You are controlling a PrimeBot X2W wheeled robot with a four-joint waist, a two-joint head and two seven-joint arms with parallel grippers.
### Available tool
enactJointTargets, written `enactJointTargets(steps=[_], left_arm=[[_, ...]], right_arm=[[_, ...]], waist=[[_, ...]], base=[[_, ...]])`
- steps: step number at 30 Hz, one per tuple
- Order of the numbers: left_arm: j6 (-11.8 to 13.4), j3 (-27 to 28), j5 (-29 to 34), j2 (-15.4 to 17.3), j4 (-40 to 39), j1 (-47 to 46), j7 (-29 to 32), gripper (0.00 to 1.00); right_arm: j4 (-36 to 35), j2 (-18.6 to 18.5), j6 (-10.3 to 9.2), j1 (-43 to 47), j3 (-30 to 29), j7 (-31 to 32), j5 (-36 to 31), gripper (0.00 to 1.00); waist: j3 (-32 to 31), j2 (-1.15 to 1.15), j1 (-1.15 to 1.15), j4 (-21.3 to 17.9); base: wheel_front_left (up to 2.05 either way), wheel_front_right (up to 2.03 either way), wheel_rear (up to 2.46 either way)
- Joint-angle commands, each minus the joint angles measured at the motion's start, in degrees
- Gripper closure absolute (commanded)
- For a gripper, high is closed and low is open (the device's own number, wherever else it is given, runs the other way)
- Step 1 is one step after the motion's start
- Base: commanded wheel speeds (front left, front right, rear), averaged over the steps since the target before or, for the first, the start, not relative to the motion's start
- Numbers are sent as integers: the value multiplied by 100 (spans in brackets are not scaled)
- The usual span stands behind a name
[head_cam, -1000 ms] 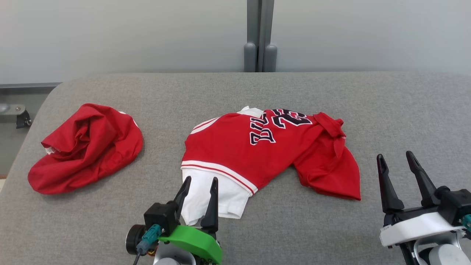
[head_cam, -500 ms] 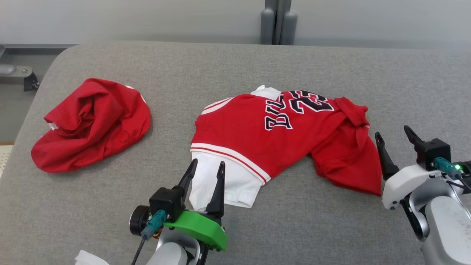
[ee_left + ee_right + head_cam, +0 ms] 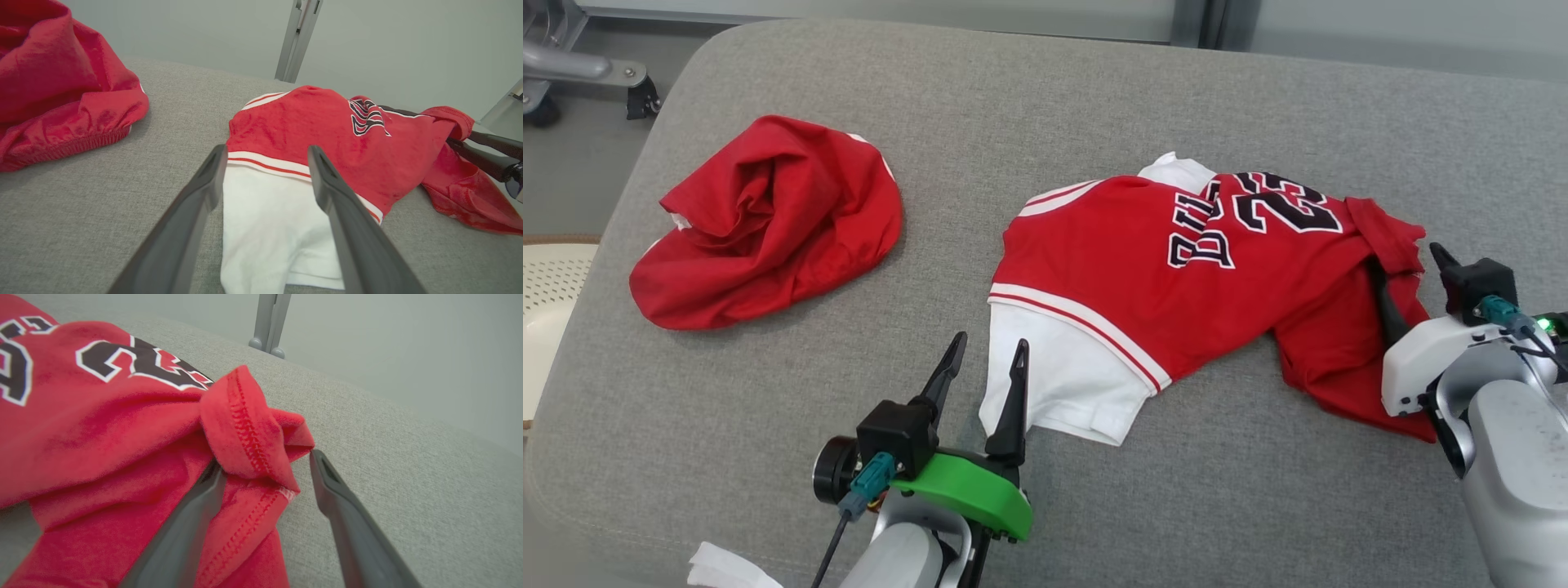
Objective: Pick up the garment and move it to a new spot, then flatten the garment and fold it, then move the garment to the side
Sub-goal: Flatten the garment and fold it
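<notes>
The red shirt (image 3: 1143,278) lies near the middle of the grey table (image 3: 1013,98), a little to the right, crumpled and not flat; black letters and a number with white outline are on its upper part, and a white part with red stripes comes out at its lower left corner; the left tool (image 3: 992,341) is at this white corner with its two fingers spread wide; in the left wrist view the white part lies between them, but I cannot tell if they touch it; the right tool (image 3: 1409,265) is at the right end of the shirt, its fingers also spread apart and pinching nothing; in the right wrist view a folded red hem sits between the two fingers, the left finger lies against the cloth and partly under it, and the right finger is over the bare table just beside the hem; a second crumpled red cloth (image 3: 768,220) lies well apart, on the left side of the table; a grey post (image 3: 1217,20) stands behind the far edge.
</notes>
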Motion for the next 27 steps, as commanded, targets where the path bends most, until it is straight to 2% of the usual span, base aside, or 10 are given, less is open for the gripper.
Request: enactJointTargets(steps=[1, 9, 15, 22, 27], left_arm=[[29, -8, -28, 21, -28, -86, 0, 0], [49, 47, -52, 21, 25, -84, 0, 0], [31, 7, -58, 21, 23, -111, 0, 0], [44, -2, -54, 23, 14, -123, 0, 0], [1, 35, -1, 22, 75, -96, 0, 0]], right_arm=[[122, -34, -10, -116, -131, -67, -76, 0], [613, 144, -10, -262, -850, -284, -249, 0], [832, 276, -10, -325, -1145, -367, -150, 0], [954, 418, -9, -428, -1084, -420, 8, 0], [1122, 390, -9, -507, -913, -426, 218, 0]], waist=[[69, 0, 0, 52], [18, 0, 0, -71], [-40, 0, 0, -202], [13, 0, 0, -236], [14, 0, 0, -222]], base=[[0, 0, 0], [0, 0, 0], [0, 0, 0], [0, 0, 0], [0, 0, 0]])
